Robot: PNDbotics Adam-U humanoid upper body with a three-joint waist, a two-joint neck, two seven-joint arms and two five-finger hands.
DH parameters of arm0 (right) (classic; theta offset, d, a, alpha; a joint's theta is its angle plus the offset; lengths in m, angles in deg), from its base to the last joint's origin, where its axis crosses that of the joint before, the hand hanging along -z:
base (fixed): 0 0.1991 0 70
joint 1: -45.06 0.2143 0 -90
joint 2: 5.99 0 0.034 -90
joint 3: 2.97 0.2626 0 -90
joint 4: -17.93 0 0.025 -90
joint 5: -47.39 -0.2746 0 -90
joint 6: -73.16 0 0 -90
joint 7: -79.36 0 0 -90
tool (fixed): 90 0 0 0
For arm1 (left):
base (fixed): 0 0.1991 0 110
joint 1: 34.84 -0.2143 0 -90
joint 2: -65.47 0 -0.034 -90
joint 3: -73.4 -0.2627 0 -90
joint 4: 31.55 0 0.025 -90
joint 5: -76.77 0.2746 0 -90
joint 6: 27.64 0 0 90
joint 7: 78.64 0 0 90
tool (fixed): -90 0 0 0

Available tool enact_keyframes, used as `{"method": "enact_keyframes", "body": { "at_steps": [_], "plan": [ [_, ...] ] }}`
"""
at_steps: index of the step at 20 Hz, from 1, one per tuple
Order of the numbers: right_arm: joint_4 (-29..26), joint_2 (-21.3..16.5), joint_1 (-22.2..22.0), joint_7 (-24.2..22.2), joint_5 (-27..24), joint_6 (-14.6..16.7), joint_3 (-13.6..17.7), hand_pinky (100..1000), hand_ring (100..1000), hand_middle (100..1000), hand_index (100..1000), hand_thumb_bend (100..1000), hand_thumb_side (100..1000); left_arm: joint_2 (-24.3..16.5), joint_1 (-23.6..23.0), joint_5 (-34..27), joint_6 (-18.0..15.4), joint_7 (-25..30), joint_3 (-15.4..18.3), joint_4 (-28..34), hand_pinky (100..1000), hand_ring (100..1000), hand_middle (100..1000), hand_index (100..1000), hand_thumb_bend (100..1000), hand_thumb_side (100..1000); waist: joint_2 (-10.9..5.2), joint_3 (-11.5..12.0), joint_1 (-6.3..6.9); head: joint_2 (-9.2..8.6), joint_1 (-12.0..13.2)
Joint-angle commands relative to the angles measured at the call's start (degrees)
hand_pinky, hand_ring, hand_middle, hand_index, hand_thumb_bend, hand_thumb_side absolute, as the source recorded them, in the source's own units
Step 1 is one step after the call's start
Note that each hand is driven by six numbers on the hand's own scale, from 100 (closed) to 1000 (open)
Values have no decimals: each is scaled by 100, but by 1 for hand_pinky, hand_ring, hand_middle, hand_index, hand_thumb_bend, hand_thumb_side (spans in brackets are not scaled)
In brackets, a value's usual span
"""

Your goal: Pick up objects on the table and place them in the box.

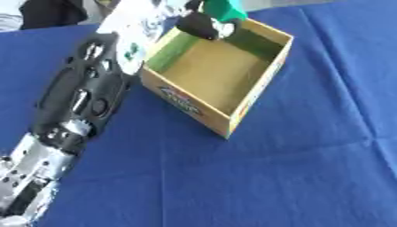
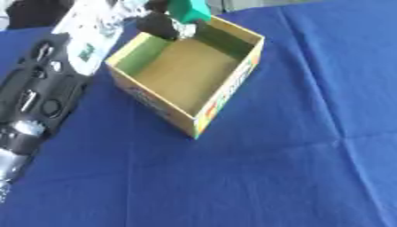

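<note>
blue cloth-covered table; open cardboard box at upper centre, its inside bare. left arm reaches in from the lower left; left hand, fingers curled round a green object, over the box's far corner.

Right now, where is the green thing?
The green thing is held in the left robot hand, above the far corner of the cardboard box, near the top of both views.
</note>
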Motion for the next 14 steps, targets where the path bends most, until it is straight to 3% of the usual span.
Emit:
{"method": "enact_keyframes", "body": {
  "at_steps": [1, 7, 9, 11, 12, 14],
  "plan": [
    [-79, -48, 94, -41, -69, 24, -5, 796, 790, 532, 698, 122, 782, 83, 148, 288, -124, -287, -18, -369, 311, 398, 399, 572, 100, 605, -99, -40, -39, -91, 71],
    [-79, -10, 148, -57, -115, 31, -21, 796, 790, 532, 698, 120, 774, 241, 78, 815, -330, -247, -140, -925, 394, 473, 453, 625, 100, 624, -92, -115, -37, -123, 81],
    [-79, -11, 152, -57, -120, 28, -18, 796, 790, 532, 698, 121, 777, 274, 41, 994, -329, -169, -77, -1025, 378, 480, 538, 719, 100, 647, -97, -117, -39, -127, 65],
    [-79, -26, 166, -59, -121, 29, -18, 795, 789, 533, 698, 116, 780, 319, 7, 1179, -332, -61, -2, -1107, 482, 587, 650, 851, 102, 720, -105, -107, -43, -118, 42],
    [-79, -36, 169, -55, -121, 30, -16, 795, 789, 533, 698, 117, 780, 336, -11, 1266, -356, -7, 20, -1127, 625, 739, 756, 915, 248, 791, -108, -97, -45, -109, 29],
    [-79, -41, 167, -50, -123, 26, -12, 796, 790, 532, 698, 117, 776, 367, -35, 1454, -392, 38, 101, -1128, 777, 856, 850, 994, 448, 899, -114, -79, -48, -94, 16]
  ]
}}
